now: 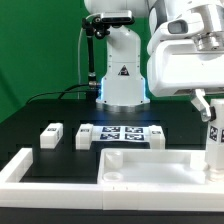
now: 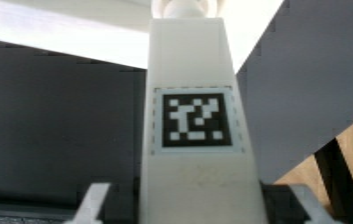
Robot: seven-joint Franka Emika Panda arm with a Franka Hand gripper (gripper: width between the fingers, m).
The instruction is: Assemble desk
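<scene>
Gripper (image 2: 191,206) closed on one leg block (image 2: 194,90), which is held upright between the two fingers (image 2: 102,205) with its square tag turned toward the wrist camera. In the exterior view the held block is seen at that view's right edge, at the right end of the tabletop slab (image 1: 150,166). Whether its lower end touches the slab cannot be told.

Two risks are judged likely. Because the block is gripped near one end, it may be tilted or slip if it is pressed down off-centre. The loose slab may also be shoved across the table if the block is set against its rim rather than into the recessed face.

Two further leg blocks (image 1: 50,135) (image 1: 85,134) are left lying at the exterior view's left, beside the marker board (image 1: 122,135), well apart from the gripper.
</scene>
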